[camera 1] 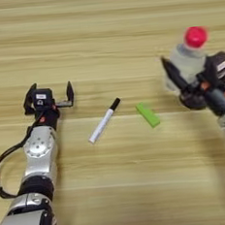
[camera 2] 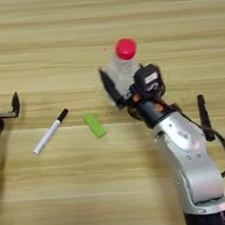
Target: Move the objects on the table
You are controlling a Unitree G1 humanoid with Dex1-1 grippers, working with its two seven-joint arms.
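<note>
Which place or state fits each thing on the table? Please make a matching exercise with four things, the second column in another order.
Things:
1. bottle
2. green block
3. marker
4. black pen

Places or states:
A. lies to the right of the right arm
B. lies between the marker and the bottle
C. held in the right gripper
D. lies nearest the open left gripper

Pairs: 1-C, 2-B, 3-D, 4-A
</note>
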